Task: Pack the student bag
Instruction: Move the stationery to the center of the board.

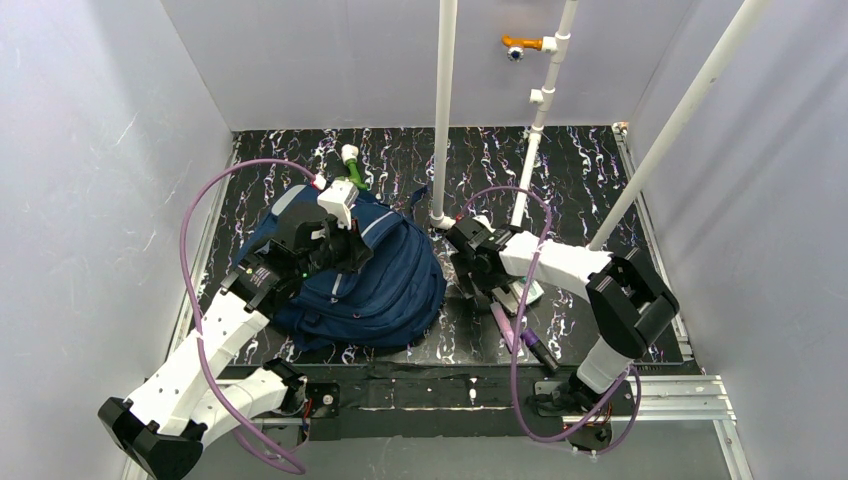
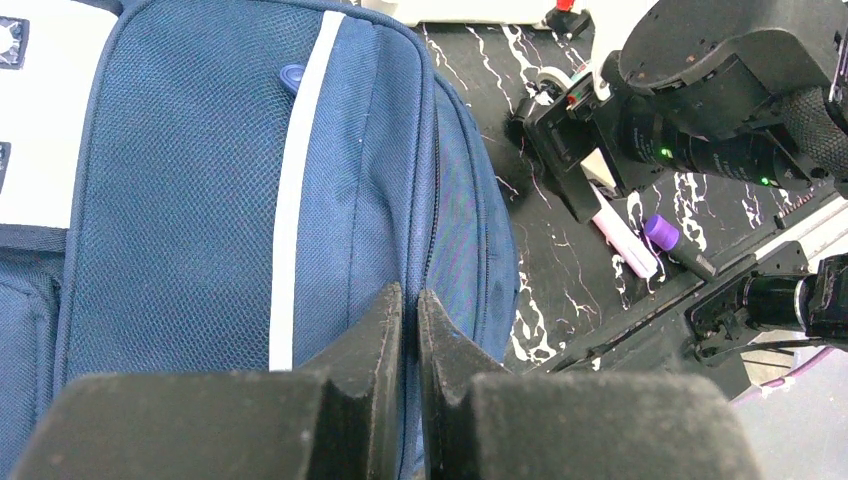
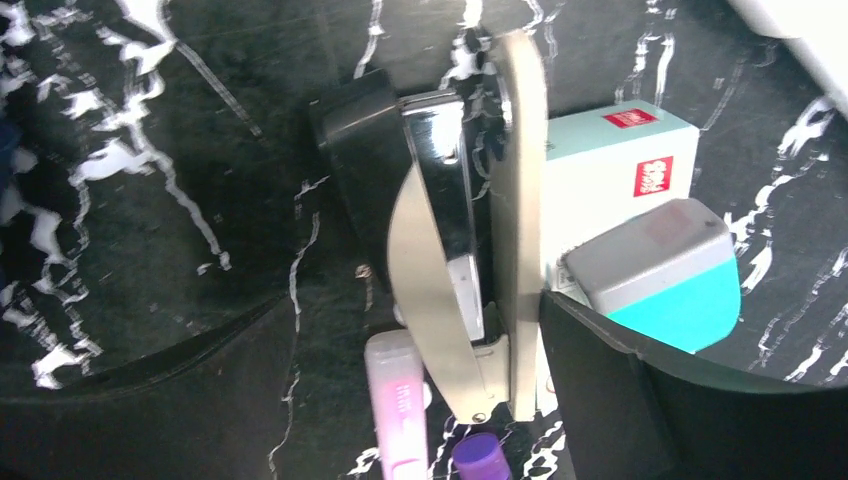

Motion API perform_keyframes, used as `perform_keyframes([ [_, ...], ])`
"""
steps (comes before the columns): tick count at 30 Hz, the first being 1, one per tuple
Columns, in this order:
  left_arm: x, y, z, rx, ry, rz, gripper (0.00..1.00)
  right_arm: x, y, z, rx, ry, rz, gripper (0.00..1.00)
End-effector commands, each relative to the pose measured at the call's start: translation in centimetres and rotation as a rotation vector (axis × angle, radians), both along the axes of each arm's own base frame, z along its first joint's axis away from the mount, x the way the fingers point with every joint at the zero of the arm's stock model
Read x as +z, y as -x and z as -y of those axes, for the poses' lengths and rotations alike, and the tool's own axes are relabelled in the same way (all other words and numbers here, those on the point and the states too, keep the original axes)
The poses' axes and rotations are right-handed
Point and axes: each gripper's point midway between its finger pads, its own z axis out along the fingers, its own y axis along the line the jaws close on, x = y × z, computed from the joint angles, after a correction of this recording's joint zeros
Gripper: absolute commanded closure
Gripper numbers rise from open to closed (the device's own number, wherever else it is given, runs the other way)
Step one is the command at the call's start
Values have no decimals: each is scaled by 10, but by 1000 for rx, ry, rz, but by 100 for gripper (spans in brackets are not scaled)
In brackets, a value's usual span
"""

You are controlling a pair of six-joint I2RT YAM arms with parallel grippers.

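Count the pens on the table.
2. A pink pen and a purple-capped pen lie side by side right of the bag. Others may hide under the right arm.

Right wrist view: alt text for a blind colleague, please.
A cream and black stapler lies on the black white-veined table between the fingers of the open right gripper. A white-and-teal box and grey-and-teal block sit beside it; a pink pen and purple cap show below.
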Motion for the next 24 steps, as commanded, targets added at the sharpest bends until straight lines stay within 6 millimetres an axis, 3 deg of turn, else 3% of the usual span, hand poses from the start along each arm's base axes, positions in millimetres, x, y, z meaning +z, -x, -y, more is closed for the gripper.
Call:
perform_keyframes([
  [1, 32, 5, 12, -40, 100, 48, 100, 21, 5, -37, -17, -198, -20, 2],
  [3, 31, 5, 12, -37, 101, 43, 100, 28, 8, -47, -3, -296, -41, 2],
  [5, 31, 5, 13, -41, 105, 40, 100, 35, 8, -45, 4, -316, -25, 2],
  [12, 31, 6, 14, -44, 109, 38, 100, 55, 4, 11, -95, -241, 72, 2],
  [16, 31, 7, 17, -54, 119, 30, 100, 41, 5, 58, -240, -209, 45, 2],
  [21, 28, 8, 20, -61, 139, 14, 100, 29, -12, 66, -245, -249, 61, 3],
  [24, 27, 11, 24, -67, 165, -6, 100, 19, -22, 74, -266, -198, 32, 10],
])
